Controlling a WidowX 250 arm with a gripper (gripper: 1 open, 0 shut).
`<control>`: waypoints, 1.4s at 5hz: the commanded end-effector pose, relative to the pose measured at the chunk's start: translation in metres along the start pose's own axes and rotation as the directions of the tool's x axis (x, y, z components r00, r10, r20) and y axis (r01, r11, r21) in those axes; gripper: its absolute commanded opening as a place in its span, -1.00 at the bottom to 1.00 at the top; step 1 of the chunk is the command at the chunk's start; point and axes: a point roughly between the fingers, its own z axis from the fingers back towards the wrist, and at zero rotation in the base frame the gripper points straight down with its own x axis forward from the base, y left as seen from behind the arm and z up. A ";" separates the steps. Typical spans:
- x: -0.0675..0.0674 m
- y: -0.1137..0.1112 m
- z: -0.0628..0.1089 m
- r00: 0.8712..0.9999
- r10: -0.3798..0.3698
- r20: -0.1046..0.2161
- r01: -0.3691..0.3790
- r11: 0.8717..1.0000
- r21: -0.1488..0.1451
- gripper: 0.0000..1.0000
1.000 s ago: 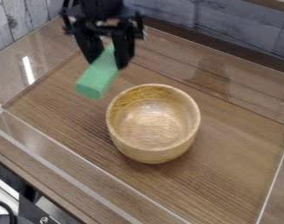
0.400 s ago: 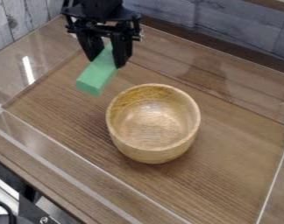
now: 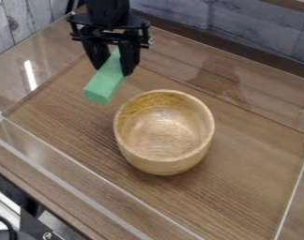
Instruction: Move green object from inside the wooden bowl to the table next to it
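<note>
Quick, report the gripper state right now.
Gripper: closed on the green object, held above the table, left of the wooden bowl.

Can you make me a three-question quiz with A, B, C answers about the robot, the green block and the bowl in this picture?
1. Where is the small bright green rectangular block?
A. Lying inside the bowl
B. Held in the black robot gripper, up and to the left of the bowl
C. Flat on the table to the right of the bowl

2. What colour is the round wooden bowl?
A. Light tan
B. Bright red
C. Dark blue

3. What is inside the bowl?
A. Two green blocks
B. A spoon
C. Nothing

Answers:
1 B, the block hangs tilted from the gripper's closed fingers, over the dark brown wood-grain table.
2 A, its walls show pale tan wood grain.
3 C, the bowl's bare wooden bottom is all that shows.
</note>
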 end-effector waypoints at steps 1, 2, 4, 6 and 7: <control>0.015 0.002 0.020 0.995 0.076 0.061 -0.077 0.997 0.019 -1.00; 0.016 -0.003 0.023 0.992 0.106 0.069 -0.108 0.994 0.031 -1.00; 0.050 -0.014 0.003 0.989 0.112 0.099 -0.114 0.993 0.017 -1.00; 0.090 -0.013 -0.036 0.986 0.117 0.118 -0.121 0.992 0.028 -1.00; 0.102 -0.005 -0.039 0.987 0.106 0.122 -0.110 0.994 0.023 -1.00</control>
